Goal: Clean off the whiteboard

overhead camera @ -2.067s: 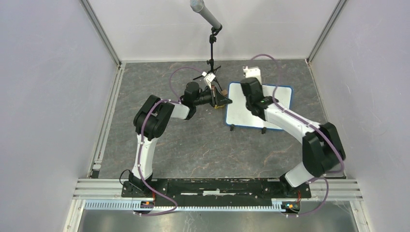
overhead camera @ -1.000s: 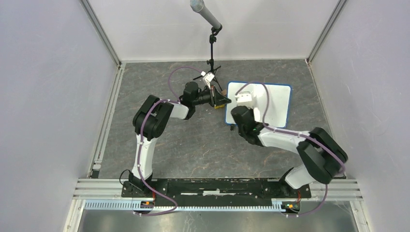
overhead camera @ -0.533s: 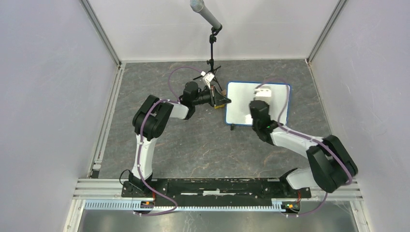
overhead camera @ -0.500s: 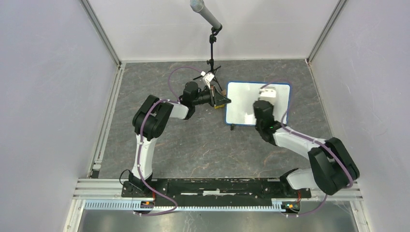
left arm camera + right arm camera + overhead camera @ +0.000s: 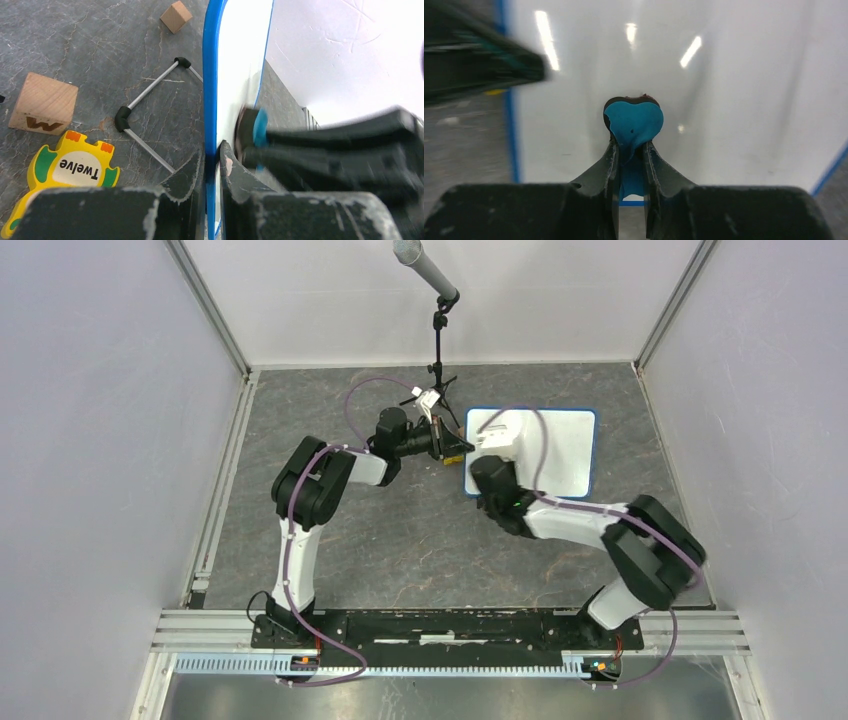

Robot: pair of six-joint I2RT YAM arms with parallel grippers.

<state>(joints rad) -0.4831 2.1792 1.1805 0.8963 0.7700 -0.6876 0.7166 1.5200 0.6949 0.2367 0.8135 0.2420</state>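
- Whiteboard (image 5: 555, 445), one, sat at far centre-right of table (image 5: 400, 540); its left blue rim was pinched in the clenched left gripper (image 5: 212, 150).
- Right gripper (image 5: 630, 145) clamped one blue eraser (image 5: 634, 122), pressed on the white face near that left edge.
- Two wooden blocks (image 5: 42, 102) and one yellow "Twelve" piece (image 5: 70, 170) lay left of the rim.
- Bare table lay nearside and right of the board.

The eraser (image 5: 633, 122) in my black right claw (image 5: 630, 150) shows bright blue with a dark far edge, against the whiteboard (image 5: 734, 100), glossy white with a blue rim. Left of my left claw (image 5: 212, 152), a yellow puzzle piece (image 5: 70, 172) carries green and orange trim on the grey veined tabletop (image 5: 100, 45).
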